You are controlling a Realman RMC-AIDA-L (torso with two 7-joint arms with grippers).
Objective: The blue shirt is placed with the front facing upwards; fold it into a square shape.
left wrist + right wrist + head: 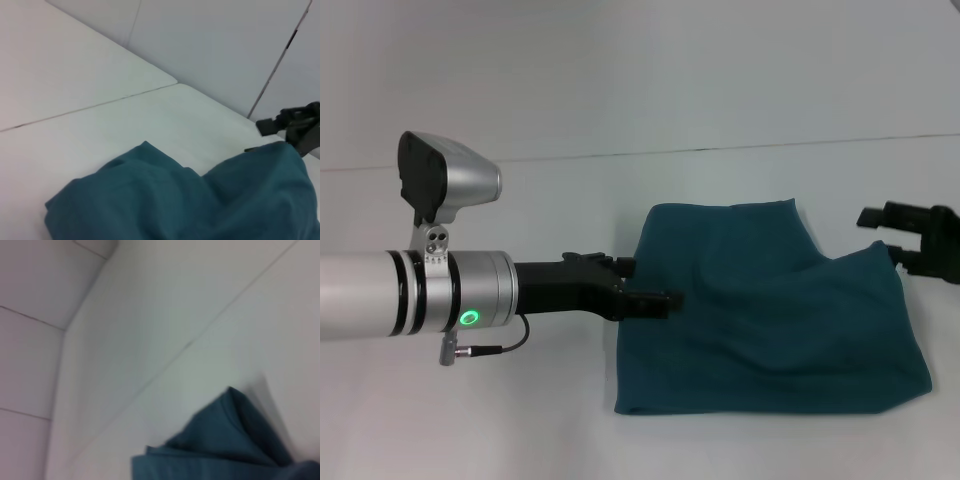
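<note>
The blue shirt [775, 310] lies folded into a rough rectangle on the white table [620, 100], plain teal side up, with no lettering showing. Its top layer is rumpled, with a raised fold near the far right corner. My left gripper [655, 282] reaches in from the left at the shirt's left edge, open, one finger lying over the cloth. My right gripper [883, 240] hovers just off the shirt's far right corner, open and holding nothing. The left wrist view shows the shirt [175, 200] with the right gripper [254, 137] beyond it. The right wrist view shows one corner of the shirt [225, 440].
A seam line [720, 150] crosses the white table behind the shirt. A white wall [225, 40] rises at the table's edge. Bare tabletop [520, 420] surrounds the shirt in front and to the left.
</note>
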